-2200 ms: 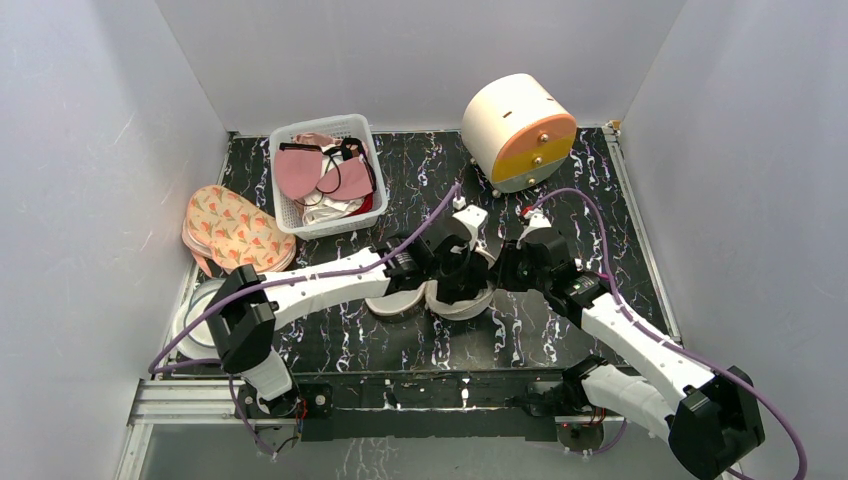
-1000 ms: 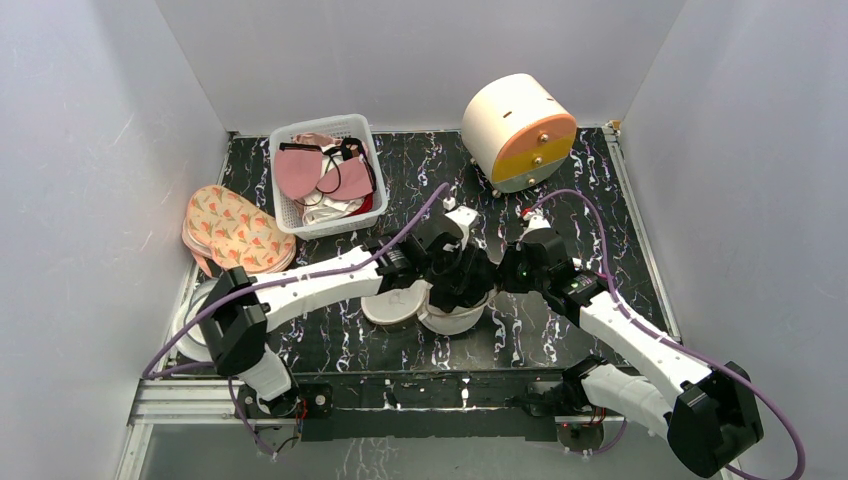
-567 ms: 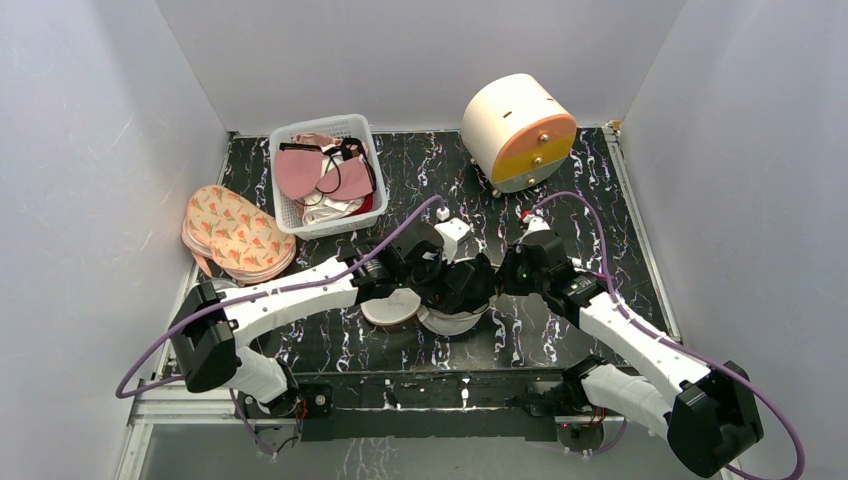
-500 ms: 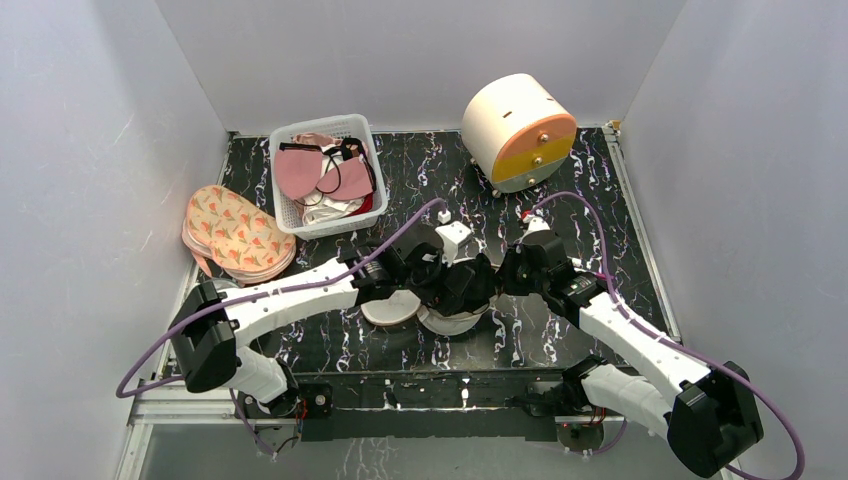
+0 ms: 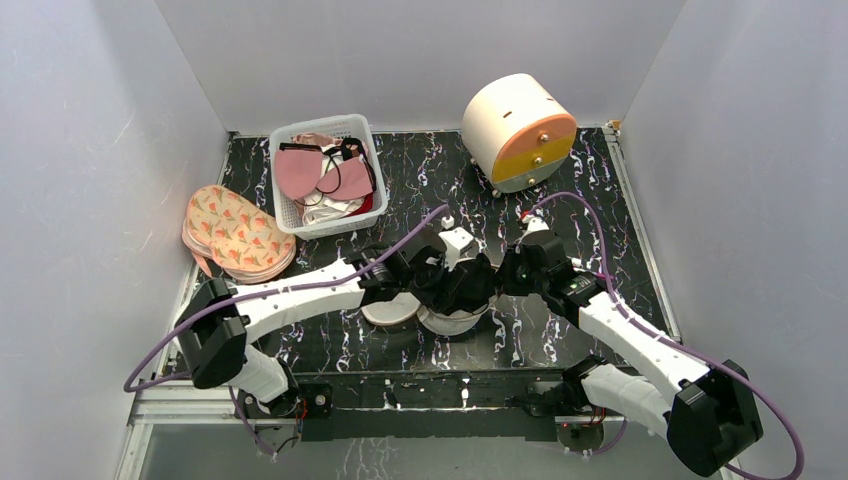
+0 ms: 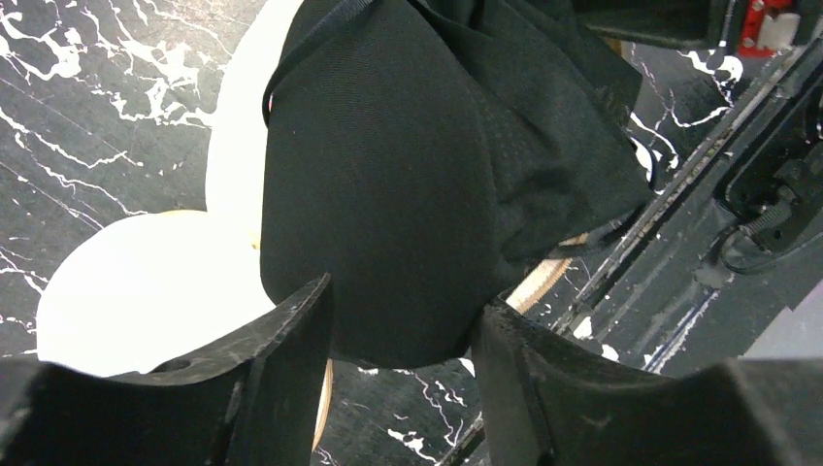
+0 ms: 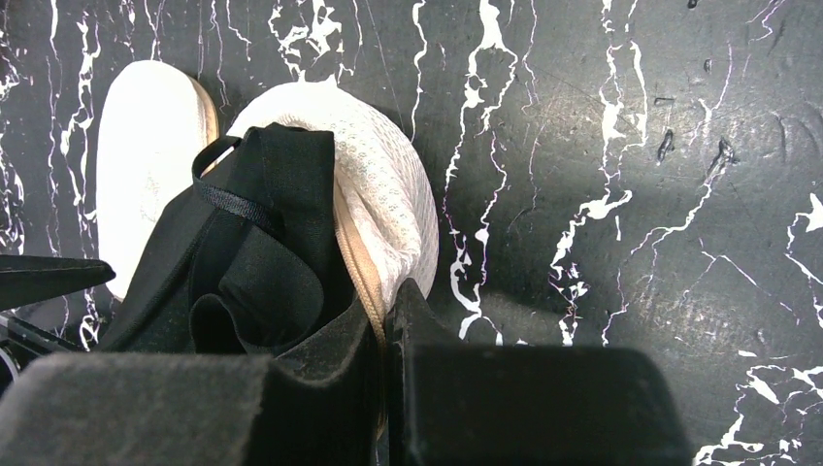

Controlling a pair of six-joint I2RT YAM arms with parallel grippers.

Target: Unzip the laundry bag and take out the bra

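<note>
The laundry bag [image 5: 392, 310] is a white mesh clamshell lying unzipped in the middle of the table, its two halves spread apart. A black bra [image 6: 388, 194] bulges out of the right half [image 7: 378, 184]. My left gripper [image 6: 403, 301] straddles one black cup, a finger on each side. In the top view it [image 5: 455, 283] sits right over the bag. My right gripper [image 7: 383, 301] is shut on the bag's tan zipper rim [image 7: 361, 272], next to the bra [image 7: 252, 272].
A white basket [image 5: 325, 175] of pink and other bras stands at the back left. A floral bag [image 5: 235, 235] lies by the left wall. A round cream and orange drawer unit [image 5: 518, 130] sits at the back right. The grey walls are close on three sides.
My left gripper let go, opened wide, shifted slightly lower on the bra and is closing again round the black cup. The right gripper closed on the bag rim.
</note>
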